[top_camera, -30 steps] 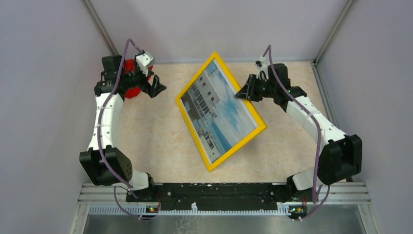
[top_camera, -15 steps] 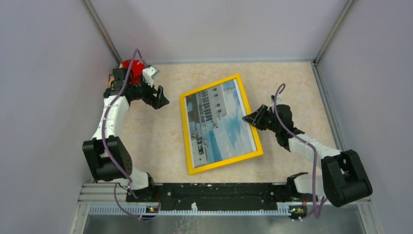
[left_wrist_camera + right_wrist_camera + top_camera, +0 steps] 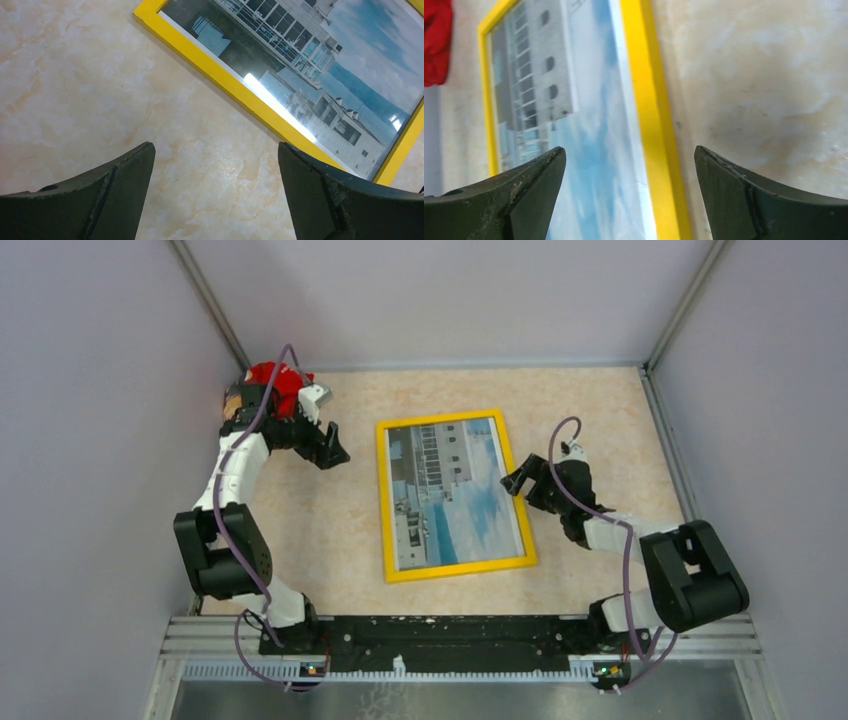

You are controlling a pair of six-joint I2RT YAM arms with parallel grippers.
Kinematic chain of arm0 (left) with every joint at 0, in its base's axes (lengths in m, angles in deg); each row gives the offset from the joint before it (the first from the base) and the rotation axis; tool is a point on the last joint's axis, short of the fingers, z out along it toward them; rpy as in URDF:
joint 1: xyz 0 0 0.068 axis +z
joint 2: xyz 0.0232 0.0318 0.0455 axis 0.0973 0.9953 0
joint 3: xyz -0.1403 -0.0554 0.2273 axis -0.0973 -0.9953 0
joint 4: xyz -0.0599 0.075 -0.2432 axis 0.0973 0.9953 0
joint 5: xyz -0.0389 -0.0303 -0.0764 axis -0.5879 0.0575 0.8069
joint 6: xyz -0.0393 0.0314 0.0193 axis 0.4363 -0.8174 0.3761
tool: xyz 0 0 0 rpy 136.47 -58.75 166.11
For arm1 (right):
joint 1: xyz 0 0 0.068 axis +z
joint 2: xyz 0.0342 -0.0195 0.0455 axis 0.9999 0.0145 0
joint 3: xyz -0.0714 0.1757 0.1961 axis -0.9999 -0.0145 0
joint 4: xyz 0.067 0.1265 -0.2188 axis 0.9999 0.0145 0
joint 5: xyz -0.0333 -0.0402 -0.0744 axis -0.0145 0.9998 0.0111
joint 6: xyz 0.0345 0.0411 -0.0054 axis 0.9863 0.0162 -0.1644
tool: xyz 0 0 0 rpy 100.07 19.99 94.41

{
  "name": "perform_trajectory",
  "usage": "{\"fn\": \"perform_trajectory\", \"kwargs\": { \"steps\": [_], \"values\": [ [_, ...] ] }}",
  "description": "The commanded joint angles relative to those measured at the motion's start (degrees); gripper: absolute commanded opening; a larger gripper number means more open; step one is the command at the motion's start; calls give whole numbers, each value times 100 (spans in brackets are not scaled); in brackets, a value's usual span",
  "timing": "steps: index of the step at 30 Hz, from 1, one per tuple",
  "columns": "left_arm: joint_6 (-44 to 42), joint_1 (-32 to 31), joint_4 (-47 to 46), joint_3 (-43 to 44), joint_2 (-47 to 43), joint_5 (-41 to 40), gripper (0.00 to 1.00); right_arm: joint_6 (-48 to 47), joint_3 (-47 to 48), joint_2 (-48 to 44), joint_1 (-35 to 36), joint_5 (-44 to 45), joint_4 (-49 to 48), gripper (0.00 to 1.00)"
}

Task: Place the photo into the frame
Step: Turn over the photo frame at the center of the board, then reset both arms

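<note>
Arms were either side of the frame (image 3: pixel 383 502), photo (image 3: pixel 455 495) inside. Left fingers (image 3: pixel 100 200) and right fingers (image 3: pixel 514 200) were spread, empty.

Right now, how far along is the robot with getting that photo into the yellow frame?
Looks nearly finished. Done: the photo sits inside the frame, picture side up, flat on the table. In hand: nothing; the left pincer and right pincer are open and empty, either side of the frame. Left: probably only backing both pincers away; the frame's back is hidden.
</note>
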Motion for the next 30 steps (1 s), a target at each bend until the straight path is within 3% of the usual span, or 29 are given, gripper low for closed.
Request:
{"fn": "perform_trajectory", "kwargs": {
  "steps": [1,5,8,12,17,24,27,29,30],
  "values": [
    [-42,42,-72,-43,39,205,99,-521,60,-129,-40,758,326,99],
    [99,43,-289,-149,38,188,99,-760,268,-523,-39,1326,882,99],
    [369,37,-732,-377,-3,71,99,-943,395,-948,-47,2321,1297,99],
    [1654,39,-2444,-1296,-224,-562,99,-1455,425,-1245,-48,3876,1191,99],
    [2442,36,-4807,-2804,-344,-1248,99,-2644,111,-1170,-96,5276,49,99],
    [2865,34,-8767,-5047,-515,-1041,99,-2206,-537,-1132,-1150,5145,-671,99],
    [2897,34,-10148,-5718,-328,-885,99,-2015,-1174,-1211,-1611,5079,-1646,99],
    [2922,24,-11110,-5986,-151,-838,99,-2050,-1514,-1142,-1865,4574,-2384,99],
    [2928,18,-11096,-6002,-155,-845,99,-2174,-1572,-1011,-1875,4447,-2634,99]
  ]
}}
